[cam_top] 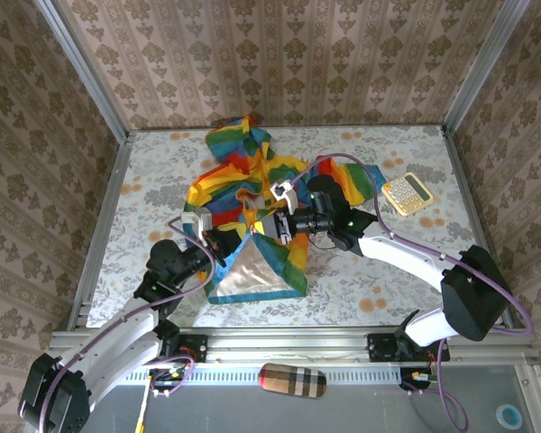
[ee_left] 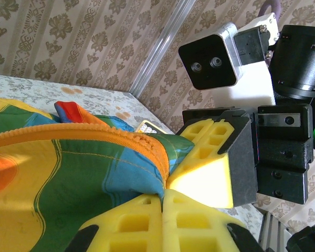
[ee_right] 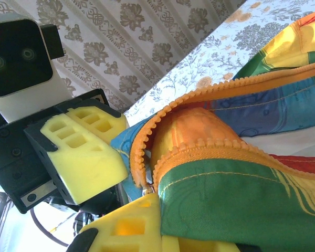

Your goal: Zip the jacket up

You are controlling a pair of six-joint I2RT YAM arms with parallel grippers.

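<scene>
Early step: bringing 2 zipper sides together, nothing zipped yet.
In the middle of the table (cam_top: 144, 207), laid lengthwise far to near: the jacket (cam_top: 236, 155), hood toward the back wall, open hem toward the arms. Pinched at the hem by the left gripper (ee_left: 163, 202), fingers closed tight. Likely pinched too by the right gripper (ee_right: 147, 227), beside the orange zipper (ee_right: 199, 144). Next, probably: lining up both ends carefully.

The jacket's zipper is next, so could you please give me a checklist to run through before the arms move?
1. Left end effector shut on the lower edge of the jacket: ok.
2. Right end effector holding the opposite edge: cannot tell.
3. Zipper halves joined at the bottom: cannot tell, but they lie close together.
4. Slider located: cannot tell.
5. Calculator away from both end effectors: ok.
</scene>
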